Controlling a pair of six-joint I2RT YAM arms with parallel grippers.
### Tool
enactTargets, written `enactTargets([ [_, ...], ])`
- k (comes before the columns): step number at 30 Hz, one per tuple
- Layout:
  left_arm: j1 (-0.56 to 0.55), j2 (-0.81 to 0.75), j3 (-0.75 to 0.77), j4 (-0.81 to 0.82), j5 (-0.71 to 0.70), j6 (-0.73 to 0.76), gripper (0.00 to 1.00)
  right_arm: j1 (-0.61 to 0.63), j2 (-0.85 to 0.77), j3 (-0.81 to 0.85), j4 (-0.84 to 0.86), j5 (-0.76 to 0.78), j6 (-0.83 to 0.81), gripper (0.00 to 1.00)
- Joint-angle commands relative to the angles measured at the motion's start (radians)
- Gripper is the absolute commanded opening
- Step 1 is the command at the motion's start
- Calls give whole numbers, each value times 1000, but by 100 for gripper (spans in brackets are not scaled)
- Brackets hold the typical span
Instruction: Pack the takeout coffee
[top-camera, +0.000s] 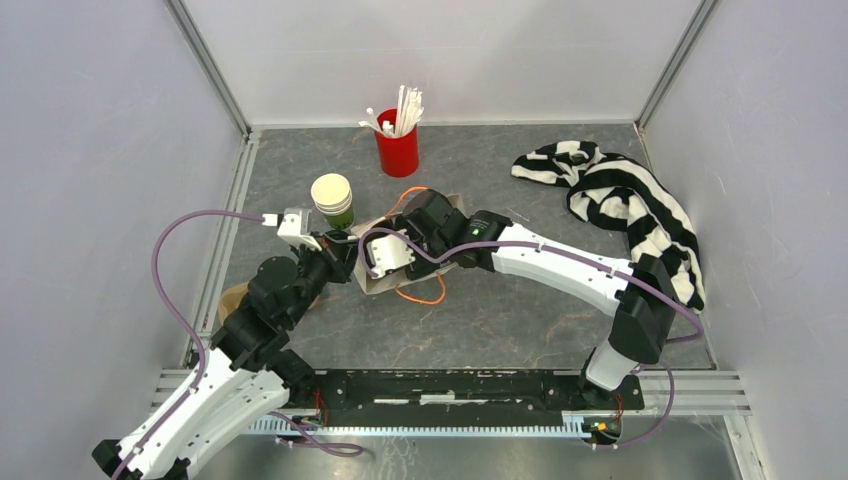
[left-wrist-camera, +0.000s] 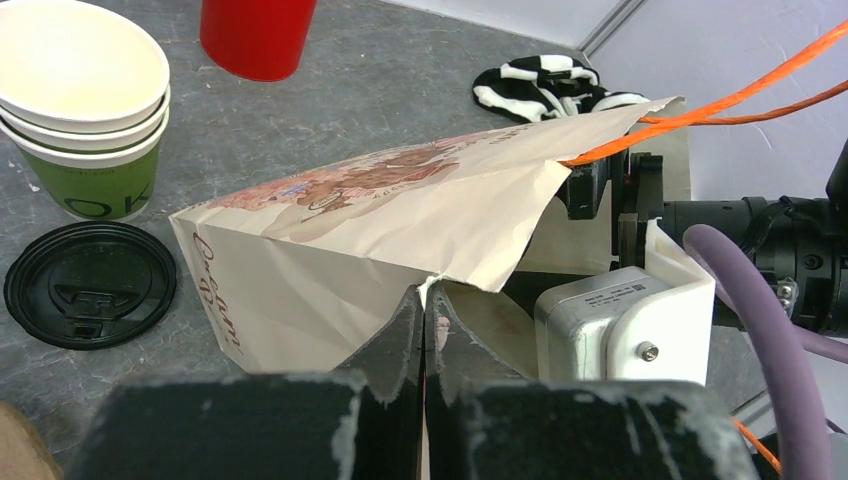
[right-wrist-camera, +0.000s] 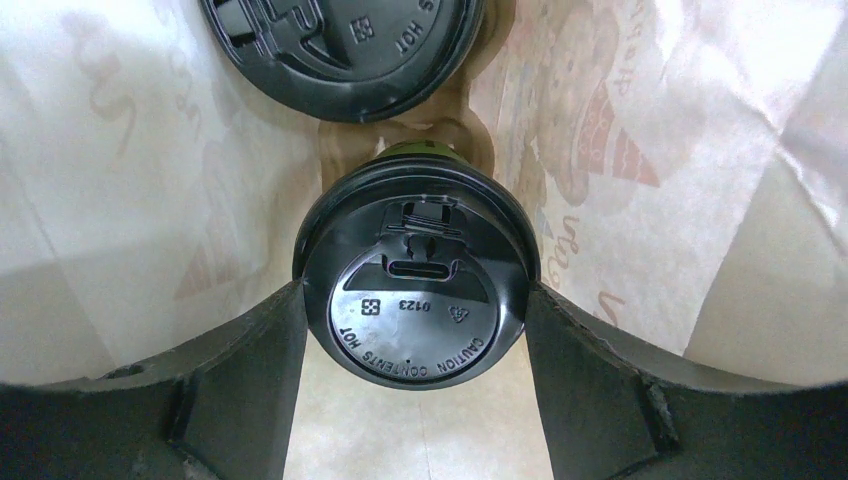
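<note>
Takeout coffee cup (right-wrist-camera: 418, 250) is inside the paper bag (right-wrist-camera: 650, 150), just beside the other lidded cup (right-wrist-camera: 340, 40), and the right gripper (right-wrist-camera: 415, 300) clasps the 2 sides of its lid. I would set it upright before releasing, while the left gripper (left-wrist-camera: 425, 310), closed tight on the bag edge, holds the mouth open. The cup looks green under a round black lid.

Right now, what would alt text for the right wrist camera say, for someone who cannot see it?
The right gripper holds a small green paper cup with a round black plastic lid by the lid's sides, inside a printed cream paper bag. A second round black plastic lid shows just beyond it, deeper in the bag.
</note>
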Motion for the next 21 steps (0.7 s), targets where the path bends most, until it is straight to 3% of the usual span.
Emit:
enactTargets([
  [1, -2, 7, 43, 3, 10, 42, 2, -6, -13, 8, 53, -60, -11, 0],
  [21, -2, 39, 68, -17, 3, 33, 2, -41, -31, -106, 163, 17, -14, 0],
])
